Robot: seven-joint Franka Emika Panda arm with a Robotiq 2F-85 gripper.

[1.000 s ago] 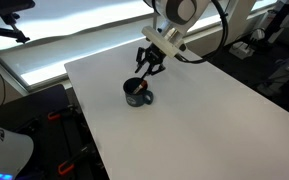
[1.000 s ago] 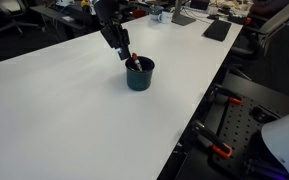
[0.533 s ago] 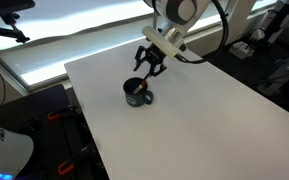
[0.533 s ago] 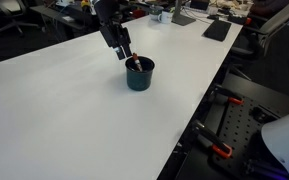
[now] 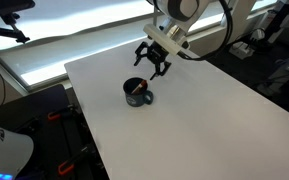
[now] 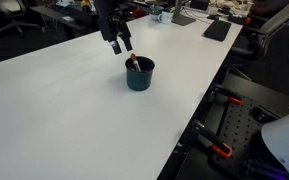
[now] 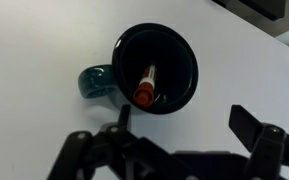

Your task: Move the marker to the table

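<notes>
The reddish-orange marker (image 7: pixel 145 85) stands tilted inside the dark blue-black mug (image 7: pixel 189 60), its orange end up. The mug (image 5: pixel 137 92) sits on the white table (image 5: pixel 204 110) in both exterior views; the marker's tip (image 6: pixel 133 63) pokes above the mug's rim (image 6: pixel 139 74). My gripper (image 5: pixel 150 62) hangs just above and beside the mug, open, with nothing between its fingers. In the wrist view the gripper (image 7: pixel 184 125) has its two dark fingers spread wide over bare table (image 7: pixel 44 40) below the mug. In an exterior view the gripper (image 6: pixel 117 42) is apart from the marker.
The mug's handle (image 7: pixel 92 84) points sideways. A dark flat device (image 6: pixel 216 30) lies at the table's far end. Black gear with red clamps (image 6: pixel 224 135) stands beyond the table's edge, and more equipment (image 5: pixel 54 130) sits beside another edge.
The jaws have spread from nearly closed around the marker's top to wide open. The gripper has lifted slightly off the mug. The marker stays in the mug.
</notes>
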